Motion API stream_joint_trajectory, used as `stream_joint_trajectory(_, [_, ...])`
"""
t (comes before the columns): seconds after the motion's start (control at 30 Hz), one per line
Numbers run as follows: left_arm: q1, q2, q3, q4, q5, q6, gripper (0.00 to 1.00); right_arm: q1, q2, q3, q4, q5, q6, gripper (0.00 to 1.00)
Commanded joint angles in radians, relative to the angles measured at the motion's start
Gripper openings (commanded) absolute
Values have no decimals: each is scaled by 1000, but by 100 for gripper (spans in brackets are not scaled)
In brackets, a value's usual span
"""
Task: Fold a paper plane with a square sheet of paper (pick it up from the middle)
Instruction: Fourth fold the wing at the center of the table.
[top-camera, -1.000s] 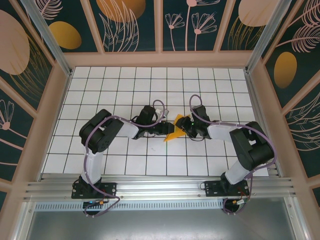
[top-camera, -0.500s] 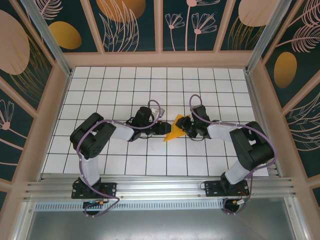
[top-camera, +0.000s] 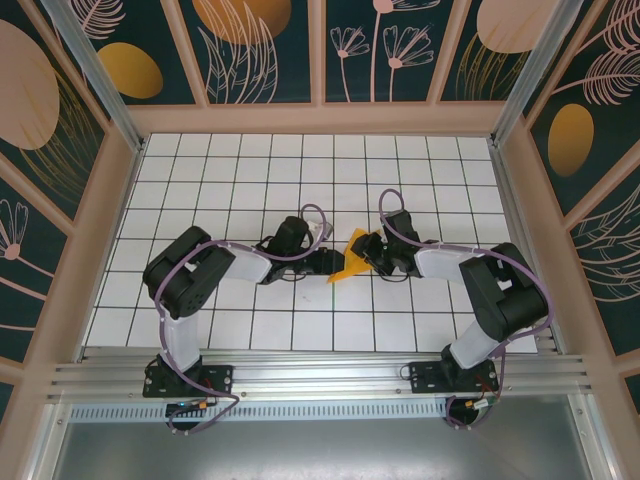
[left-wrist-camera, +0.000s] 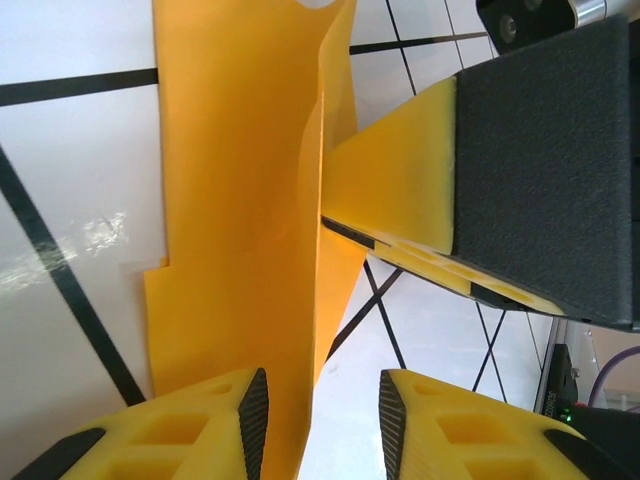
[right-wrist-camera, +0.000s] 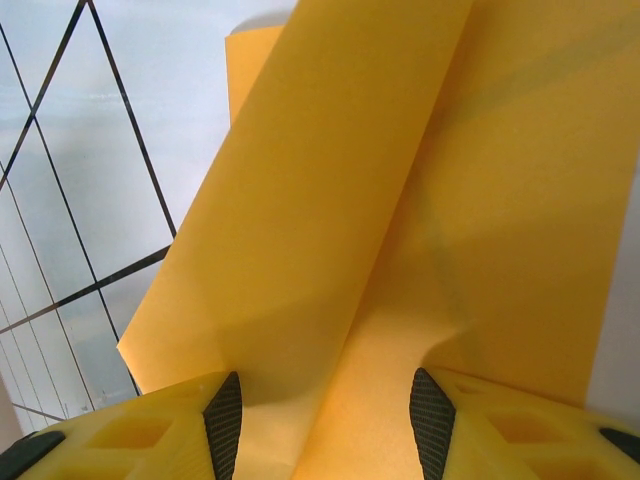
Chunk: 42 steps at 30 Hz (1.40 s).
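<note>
The square sheet of paper is orange-yellow and partly folded, lying on the white tiles between both grippers. My left gripper meets its left side. In the left wrist view a raised fold of the paper stands between the fingers of the left gripper, against the left pad; the right pad is apart from it, so the jaws are open. My right gripper reaches in from the right; one of its fingers touches the fold. In the right wrist view the paper spreads between the half-open fingers of the right gripper.
The tiled floor is ringed by a low wooden frame and dark patterned wall panels. The two arm bases sit on the metal rail at the near edge.
The left arm's elbow has swung out to the left and its gripper has edged back toward the paper. The right arm and the paper have hardly moved.
</note>
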Motion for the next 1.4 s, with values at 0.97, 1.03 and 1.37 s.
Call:
stream_joint_trajectory(0.97, [-13,81,43,79,55,-43,10,-12,-144,-4,-82,-3,-106,56])
stream_joint_trajectory(1.03, [-12,89,41,103,70,-62,10,-12,-137,-2,-89,-10,-110,56])
stream_joint_trajectory(1.37, [-3,110,34,157,91,-143,11,-9,-64,9,-71,-33,-118,53])
